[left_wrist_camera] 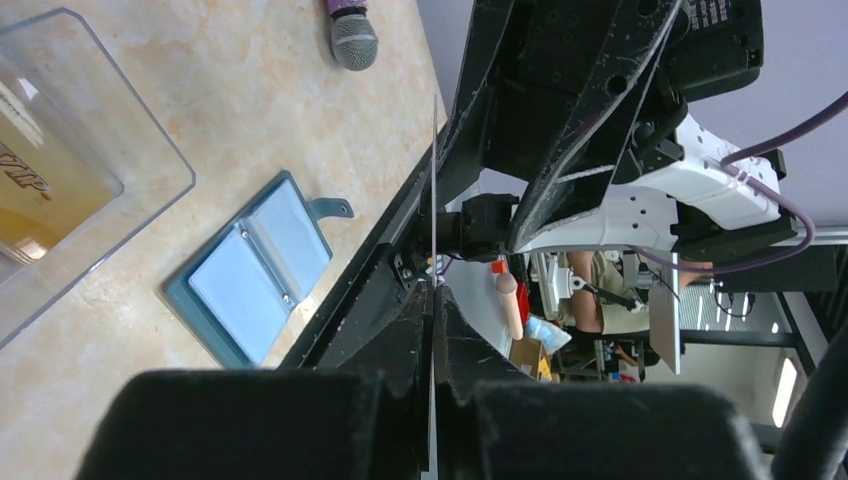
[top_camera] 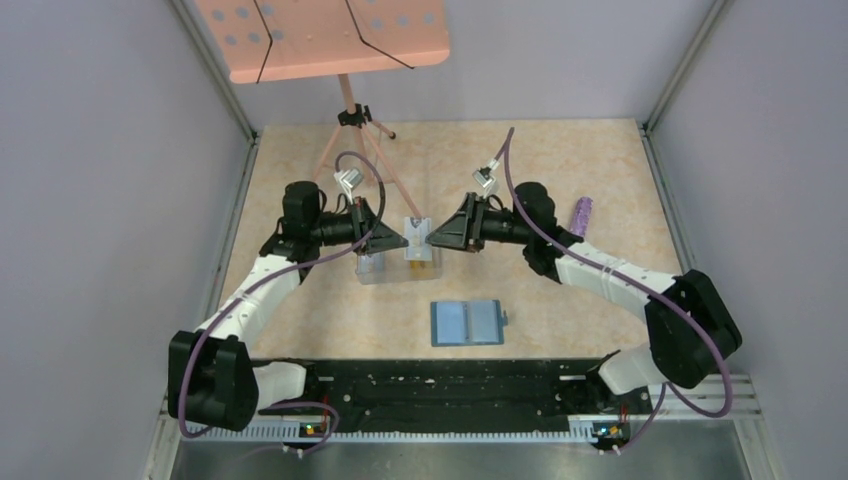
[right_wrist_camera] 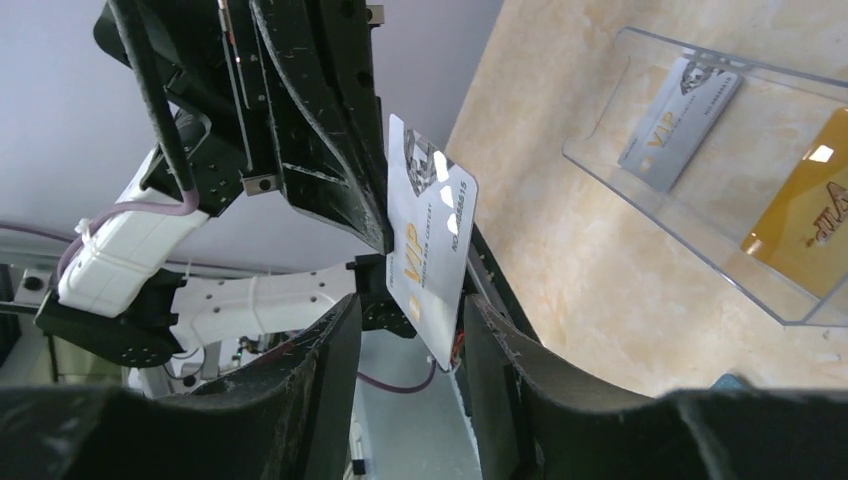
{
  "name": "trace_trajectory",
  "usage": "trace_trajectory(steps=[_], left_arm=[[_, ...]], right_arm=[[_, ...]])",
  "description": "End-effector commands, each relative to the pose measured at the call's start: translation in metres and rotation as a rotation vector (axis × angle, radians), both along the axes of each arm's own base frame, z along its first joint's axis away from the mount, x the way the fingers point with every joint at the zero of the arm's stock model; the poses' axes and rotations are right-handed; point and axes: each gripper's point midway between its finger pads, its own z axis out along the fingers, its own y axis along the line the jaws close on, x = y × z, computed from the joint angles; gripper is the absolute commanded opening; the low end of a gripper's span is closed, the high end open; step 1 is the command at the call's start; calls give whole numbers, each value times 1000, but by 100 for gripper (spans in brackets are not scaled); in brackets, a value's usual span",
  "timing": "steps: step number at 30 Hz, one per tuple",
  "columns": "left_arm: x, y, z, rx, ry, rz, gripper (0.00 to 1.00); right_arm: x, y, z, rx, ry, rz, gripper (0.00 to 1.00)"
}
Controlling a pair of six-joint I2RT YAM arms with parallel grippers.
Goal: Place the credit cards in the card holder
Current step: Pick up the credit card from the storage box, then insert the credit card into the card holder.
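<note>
A pale grey-blue credit card (top_camera: pixel 414 228) hangs in the air above the clear box, and my left gripper (top_camera: pixel 402 240) is shut on it. In the left wrist view that card (left_wrist_camera: pixel 434 200) shows only as a thin edge rising from my left gripper (left_wrist_camera: pixel 433 300). My right gripper (right_wrist_camera: pixel 412 320) is open. The lower corner of the card (right_wrist_camera: pixel 430 235) sits between its spread fingers with a gap on both sides. The teal card holder (top_camera: pixel 468 322) lies open and flat near the front edge of the table. It also shows in the left wrist view (left_wrist_camera: pixel 258 272).
A clear plastic box (right_wrist_camera: pixel 700 190) on the table holds a grey card (right_wrist_camera: pixel 680 125) and a gold card (right_wrist_camera: pixel 810 205). A purple microphone (top_camera: pixel 581 215) lies at the right. A tripod with a pink board (top_camera: pixel 340 40) stands at the back.
</note>
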Motion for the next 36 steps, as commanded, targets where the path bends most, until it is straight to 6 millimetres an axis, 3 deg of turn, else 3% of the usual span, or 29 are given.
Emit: trace_trajectory(steps=[1, 7, 12, 17, 20, 25, 32, 36], left_arm=[[-12, -2, 14, -35, -62, -58, 0], [-15, -2, 14, -30, -59, -74, 0], [-18, -2, 11, -29, -51, -78, 0], [-20, 0, 0, 9, -19, -56, 22], [-21, 2, -15, 44, 24, -39, 27], [-27, 3, -56, 155, 132, -23, 27], [-63, -16, -119, 420, 227, -169, 21], [-74, -25, -143, 562, 240, -227, 17]], right_arm=[[-1, 9, 26, 87, -55, 56, 40], [-9, 17, 24, 117, -34, 74, 26], [-13, 21, 20, 119, -30, 85, 0], [-12, 13, 2, 35, -34, 36, 0], [-13, -1, -19, -77, -17, -21, 0], [-23, -38, -63, -223, 57, -88, 0], [-50, -102, -128, -469, 213, -231, 0], [-64, -112, -145, -488, 248, -241, 0]])
